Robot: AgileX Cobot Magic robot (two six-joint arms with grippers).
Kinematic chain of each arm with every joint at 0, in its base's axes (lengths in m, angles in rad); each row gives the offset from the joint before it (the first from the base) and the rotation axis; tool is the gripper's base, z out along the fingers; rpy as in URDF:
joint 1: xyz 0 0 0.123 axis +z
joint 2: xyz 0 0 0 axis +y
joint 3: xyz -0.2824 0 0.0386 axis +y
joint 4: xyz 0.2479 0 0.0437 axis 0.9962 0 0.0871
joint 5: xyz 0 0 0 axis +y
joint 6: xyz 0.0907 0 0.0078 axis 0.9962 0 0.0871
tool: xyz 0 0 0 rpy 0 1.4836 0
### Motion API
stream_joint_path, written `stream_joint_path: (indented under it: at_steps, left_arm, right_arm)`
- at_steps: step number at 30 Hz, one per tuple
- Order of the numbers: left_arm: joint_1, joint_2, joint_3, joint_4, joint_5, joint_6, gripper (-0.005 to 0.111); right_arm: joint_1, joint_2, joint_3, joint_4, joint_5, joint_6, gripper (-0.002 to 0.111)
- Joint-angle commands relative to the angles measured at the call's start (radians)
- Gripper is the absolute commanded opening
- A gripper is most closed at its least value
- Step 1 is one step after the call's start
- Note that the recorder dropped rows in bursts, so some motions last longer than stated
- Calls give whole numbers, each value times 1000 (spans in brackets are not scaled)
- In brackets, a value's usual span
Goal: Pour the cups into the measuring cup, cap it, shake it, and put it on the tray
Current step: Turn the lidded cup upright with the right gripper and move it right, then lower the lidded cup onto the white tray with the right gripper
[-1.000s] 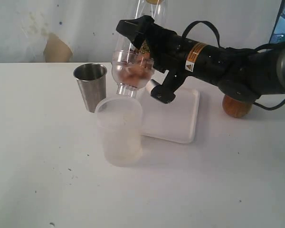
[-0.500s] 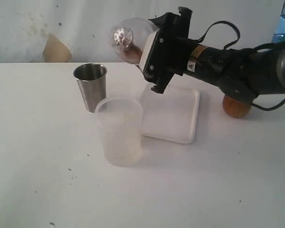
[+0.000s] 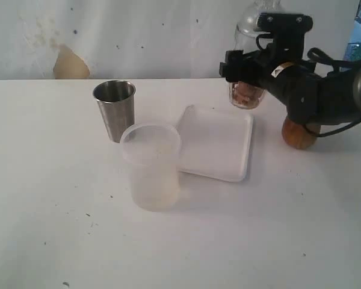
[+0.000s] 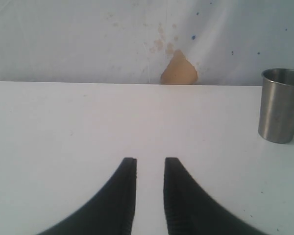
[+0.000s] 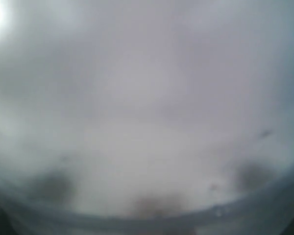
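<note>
We looked down from beyond the desk's (image 3: 60, 211) near edge toward the wall (image 3: 138, 36), at middle range. Our left wrist camera sat low over the desk, also facing the wall. Both views shared the tumbler (image 3: 114, 109) and a tan wall stain (image 3: 69, 63). Our right wrist camera sat so near the measuring cup (image 5: 147, 147) that everything blurred.

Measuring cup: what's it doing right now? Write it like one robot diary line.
right tool: shut on measuring cup | cup: lifted, brown bits inside | tray: cup not yet on it
</note>
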Motion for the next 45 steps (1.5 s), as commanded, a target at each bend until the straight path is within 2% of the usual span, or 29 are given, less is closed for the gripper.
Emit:
stream_joint_path:
  at_steps: [1, 7, 22, 24, 26, 30, 31, 33, 45]
  left_arm:
    - [0, -4, 5, -12, -3, 1, 21]
    - [0, -4, 5, -12, -3, 1, 21]
    - [0, -4, 5, -12, -3, 1, 21]
    - [0, -4, 5, -12, -3, 1, 21]
    - [0, -4, 5, -12, -3, 1, 21]
    - [0, -4, 5, -12, -3, 1, 21]
    - [0, -4, 5, -12, -3, 1, 21]
    - [0, -4, 5, -12, -3, 1, 21]
    - [0, -4, 5, -12, -3, 1, 21]
  right_arm:
    - [-4, 89, -9, -176, -49, 206, 0]
    - [-4, 162, -33, -347, -91, 241, 0]
    - [-4, 267, -105, -366, -83, 229, 1]
    - [-4, 268, -105, -366, -81, 229, 7]
    - [-4, 268, -105, -366, -78, 227, 20]
    - [-4, 268, -105, -362, -74, 231, 61]
    - [-4, 268, -105, -360, -74, 231, 69]
    - [-4, 266, -105, -360, -69, 231, 78]
    - [-4, 266, -105, -357, -26, 233, 79]
